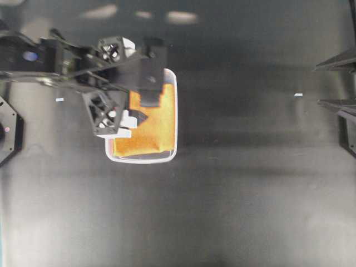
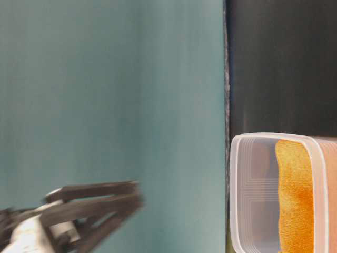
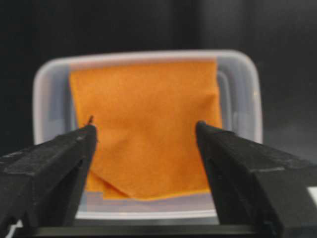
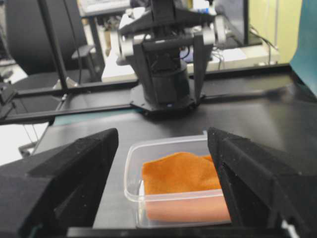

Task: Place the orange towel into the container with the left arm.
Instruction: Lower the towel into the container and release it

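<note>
Towel (image 3: 146,129) lies in the tub (image 3: 148,57)
Left end effector (image 3: 146,131) spread wide above it, holding nothing

The overhead view looks straight down on the container (image 1: 142,117). The table-level view sits close beside it (image 2: 279,192), turned sideways. The left wrist view faces it (image 3: 148,134) (image 4: 176,191) from close above, the right one from farther off across the table; all four share it.
</note>
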